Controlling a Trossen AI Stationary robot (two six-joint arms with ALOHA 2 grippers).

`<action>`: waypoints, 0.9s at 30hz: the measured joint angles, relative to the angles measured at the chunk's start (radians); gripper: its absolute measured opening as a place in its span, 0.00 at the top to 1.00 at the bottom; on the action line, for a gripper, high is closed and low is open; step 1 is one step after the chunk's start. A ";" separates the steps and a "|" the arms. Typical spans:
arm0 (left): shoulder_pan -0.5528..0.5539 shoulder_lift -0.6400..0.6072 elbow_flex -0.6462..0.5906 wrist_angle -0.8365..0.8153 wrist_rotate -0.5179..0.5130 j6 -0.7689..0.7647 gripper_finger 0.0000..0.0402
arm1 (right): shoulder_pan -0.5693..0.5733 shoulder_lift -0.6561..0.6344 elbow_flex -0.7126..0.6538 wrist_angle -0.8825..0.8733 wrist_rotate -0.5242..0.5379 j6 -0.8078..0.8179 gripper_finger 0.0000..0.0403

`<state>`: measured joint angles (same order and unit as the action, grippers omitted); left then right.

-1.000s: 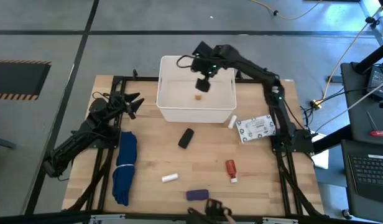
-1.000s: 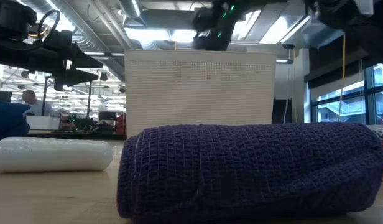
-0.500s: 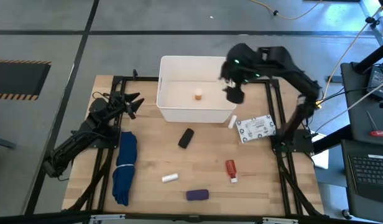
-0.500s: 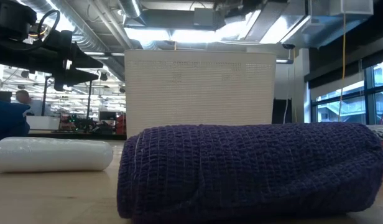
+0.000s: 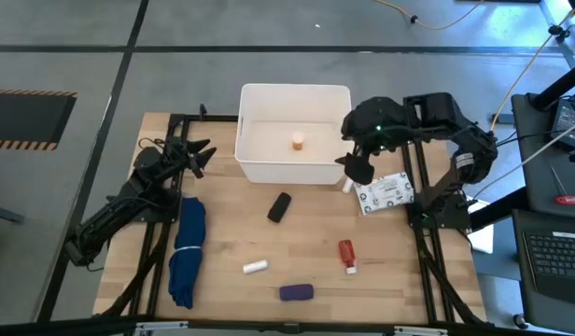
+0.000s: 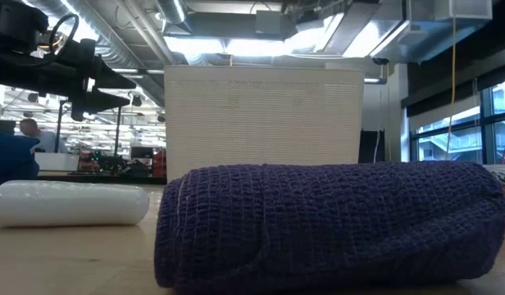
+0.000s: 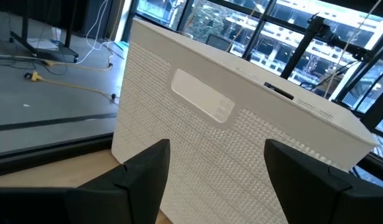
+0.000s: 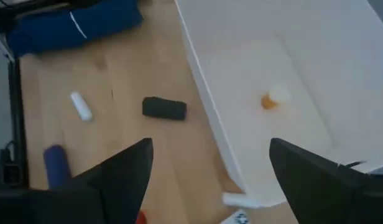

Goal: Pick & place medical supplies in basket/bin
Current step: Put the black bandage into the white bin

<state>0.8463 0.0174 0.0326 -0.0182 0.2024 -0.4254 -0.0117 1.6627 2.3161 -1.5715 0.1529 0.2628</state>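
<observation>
Tub [image 5: 251,168] at the worktop's [image 5: 315,238] far edge is holding one orange vial [image 5: 297,143]; right end effector [image 5: 357,166] is hanging open and empty above its corner, left end effector [image 5: 196,155] waiting open.

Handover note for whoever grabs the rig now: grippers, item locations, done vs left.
Right gripper: open, empty, above the tub's front right corner.
Left gripper: open, empty, parked at the table's left, facing the tub.
Done: orange vial lies in the tub.
Left on the table: black piece, white roll, purple roll, red tube, blister pack, and a small white roll by the tub's corner, under the right gripper.
Blue cloth lies on the left.
</observation>
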 joint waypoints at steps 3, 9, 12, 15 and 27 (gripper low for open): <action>0.000 0.000 0.000 0.000 -0.002 0.000 0.37 | 0.025 0.000 0.000 0.000 0.005 0.020 0.20; 0.000 0.000 0.000 0.000 -0.002 0.001 0.37 | 0.076 0.002 0.000 0.000 0.050 0.006 0.20; 0.000 0.000 0.000 0.000 -0.002 -0.008 0.37 | 0.094 -0.016 0.000 0.001 0.090 0.024 0.20; 0.000 0.000 0.000 0.000 -0.002 -0.008 0.37 | 0.110 -0.066 -0.020 0.006 0.115 0.042 0.20; 0.000 0.000 0.000 0.118 -0.012 -0.057 0.37 | 0.119 -0.411 -0.742 0.402 0.281 0.124 0.20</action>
<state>0.8459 0.0177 0.0326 0.0994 0.1904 -0.4822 0.1073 1.2513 1.5742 -1.1694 0.4341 0.3865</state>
